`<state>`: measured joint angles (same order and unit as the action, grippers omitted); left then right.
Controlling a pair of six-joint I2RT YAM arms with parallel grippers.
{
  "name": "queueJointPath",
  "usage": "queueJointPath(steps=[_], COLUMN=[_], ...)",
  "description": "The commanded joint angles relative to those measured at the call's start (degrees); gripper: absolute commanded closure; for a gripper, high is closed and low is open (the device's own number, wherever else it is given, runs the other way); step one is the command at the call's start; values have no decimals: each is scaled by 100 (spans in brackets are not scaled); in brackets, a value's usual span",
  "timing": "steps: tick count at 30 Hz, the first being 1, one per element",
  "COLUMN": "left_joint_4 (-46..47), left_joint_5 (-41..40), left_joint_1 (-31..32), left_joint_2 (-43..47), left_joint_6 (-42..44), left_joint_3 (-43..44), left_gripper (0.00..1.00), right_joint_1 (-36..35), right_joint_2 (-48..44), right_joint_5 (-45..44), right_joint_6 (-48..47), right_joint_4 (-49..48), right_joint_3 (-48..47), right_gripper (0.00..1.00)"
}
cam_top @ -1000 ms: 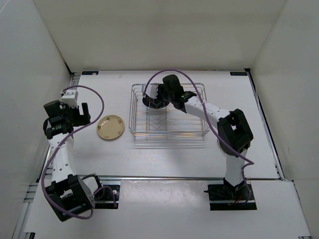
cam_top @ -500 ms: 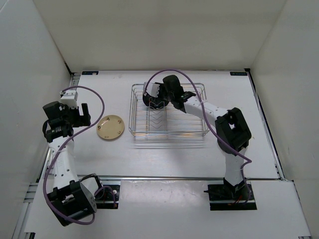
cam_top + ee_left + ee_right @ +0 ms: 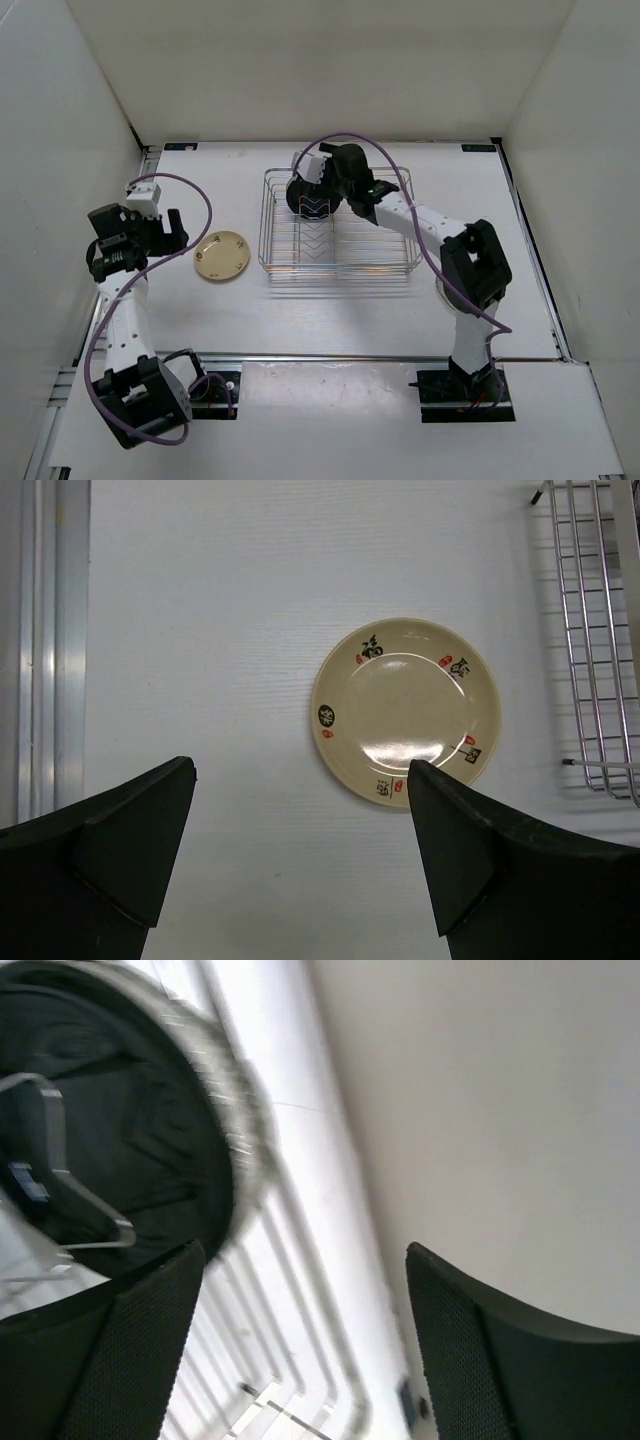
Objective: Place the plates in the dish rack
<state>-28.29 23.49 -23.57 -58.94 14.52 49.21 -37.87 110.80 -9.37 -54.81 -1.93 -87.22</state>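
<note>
The silver wire dish rack [image 3: 380, 262] stands at mid-table. A glossy black plate [image 3: 308, 203] stands on edge in its back left part. My right gripper [image 3: 322, 187] hovers just above that plate, open and holding nothing. In the right wrist view the black plate [image 3: 110, 1160] fills the upper left beside the left finger, with blurred rack wires [image 3: 300, 1360] between the fingers. A tan-yellow plate [image 3: 221, 256] lies flat on the table left of the rack. My left gripper [image 3: 160, 234] hangs open to its left. In the left wrist view the tan plate [image 3: 405, 712] lies ahead of the open gripper [image 3: 300, 840], apart from it.
White walls enclose the table on three sides. A metal rail [image 3: 40, 640] runs along the table's left edge. The rack's corner [image 3: 600, 630] is just right of the tan plate.
My right gripper has opened and let go of the black plate, which stays standing in the rack, and it has drawn back slightly. The left arm has barely shifted.
</note>
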Motion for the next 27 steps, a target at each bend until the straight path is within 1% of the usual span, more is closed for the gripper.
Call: queueJointPath(steps=[1, 2, 3, 4, 6, 7, 10, 11, 12, 14, 15, 16, 17, 19, 20, 21, 24, 27], left_joint_4=[-36, -36, -36, -36, -36, -36, -36, -36, -36, -36, -36, -36, -36, -36, -36, -36, -36, -36], left_joint_5=[472, 534, 586, 718, 876, 1034, 1289, 1542, 1597, 1807, 1809, 1809, 1931, 1984, 1984, 1984, 1984, 1862], left_joint_1=[-42, -42, -42, -42, -42, -42, -147, -209, -209, -279, -279, -332, -402, -455, -455, -455, -455, -455], left_joint_2=[-196, -258, -398, -478, -644, -828, -1223, -1330, -1435, -1751, -1857, -1971, -2242, -2481, -2700, -2789, -3097, -3377], left_joint_6=[24, 24, 24, 24, 24, 24, -46, -98, -99, -99, -99, -99, -99, -99, -99, -99, -46, -46], left_joint_3=[167, 168, 246, 334, 413, 414, 546, 546, 607, 607, 607, 607, 607, 660, 660, 721, 774, 836], left_gripper=[3, 3, 3, 3, 4, 4, 5, 5, 5, 6, 7, 9, 10, 12, 12, 12, 12, 12], right_joint_1=[51, 51, 104, 191, 367, 455, 894, 1052, 1367, 1711, 2052, 2229, 2570, 2889, 3160, 3293, 3742, 4094], right_joint_2=[-761, -849, -946, -1147, -1332, -1516, -1955, -2070, -2176, -2449, -2537, -2720, -2826, -3185, -3301, -3406, -3688, -3811], right_joint_5=[-810, -1004, -1145, -1338, -1524, -1594, -1744, -1640, -1639, -1394, -1036, -771, -516, -24, 318, 461, 1040, 1393], right_joint_6=[-423, -565, -723, -994, -1050, -1050, -551, -79, 170, 697, 1221, 1470, 1882, 2157, 2280, 2542, 2913, 3142], right_joint_4=[-859, -1070, -1220, -1317, -1319, -1170, -302, -3, 461, 1060, 1568, 1808, 1985, 2126, 2127, 2127, 2127, 2180], right_joint_3=[47, 117, 187, 292, 293, 198, -101, -224, -225, -278, -339, -279, -208, 221, 406, 721, 1187, 1479], right_gripper=[11, 3, 0, 0, 0, 0, 0, 0, 0, 0, 0, 0, 0, 0, 0, 0, 0, 0])
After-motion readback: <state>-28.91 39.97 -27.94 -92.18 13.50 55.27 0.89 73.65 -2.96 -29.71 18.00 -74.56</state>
